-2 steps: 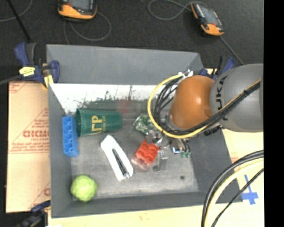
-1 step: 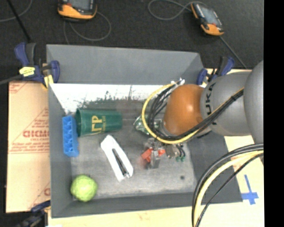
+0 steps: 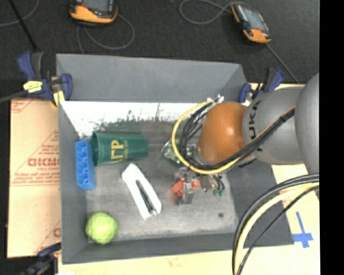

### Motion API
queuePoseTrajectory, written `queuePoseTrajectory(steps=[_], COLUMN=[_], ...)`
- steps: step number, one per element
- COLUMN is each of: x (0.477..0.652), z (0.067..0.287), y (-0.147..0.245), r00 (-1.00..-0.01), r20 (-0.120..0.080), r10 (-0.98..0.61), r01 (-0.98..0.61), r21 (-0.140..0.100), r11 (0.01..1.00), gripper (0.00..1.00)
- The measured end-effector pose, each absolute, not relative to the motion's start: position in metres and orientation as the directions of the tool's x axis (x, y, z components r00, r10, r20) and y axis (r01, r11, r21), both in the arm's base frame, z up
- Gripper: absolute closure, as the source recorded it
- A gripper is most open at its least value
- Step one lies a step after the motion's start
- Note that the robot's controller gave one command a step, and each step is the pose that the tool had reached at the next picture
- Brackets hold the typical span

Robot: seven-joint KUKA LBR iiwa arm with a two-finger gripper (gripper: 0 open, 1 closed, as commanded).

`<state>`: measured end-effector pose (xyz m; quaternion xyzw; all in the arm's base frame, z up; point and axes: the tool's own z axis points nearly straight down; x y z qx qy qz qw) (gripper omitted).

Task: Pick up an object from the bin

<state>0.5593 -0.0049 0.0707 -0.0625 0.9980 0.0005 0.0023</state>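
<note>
The grey metal bin sits on a dark surface, where two orange-and-black devices lie with their thin leads beyond its far rim. The bin's floor is scuffed and speckled, with dark marks along the white band at the back.

I come in from the right. My orange cover and looped cables hang over the right half of the bin. My hand is low over the floor right of the middle, and I cannot tell whether it is released or clenched.

The nearest thing is a white flat piece with a dark stripe, lying slantwise just to my hand's left, apart from it. Farther left, a green cup lies on its side beside a blue studded block. A yellow-green ball rests in the near left corner.
</note>
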Motion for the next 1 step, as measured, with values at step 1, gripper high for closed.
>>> queuePoseTrajectory(steps=[1], x=[0.5749], z=[0.2685], y=[-0.0015], r00=[-0.996], r20=[-0.008], r10=[-0.09], r01=[-0.09], r21=[-0.002], r11=[0.996], gripper=[1.0])
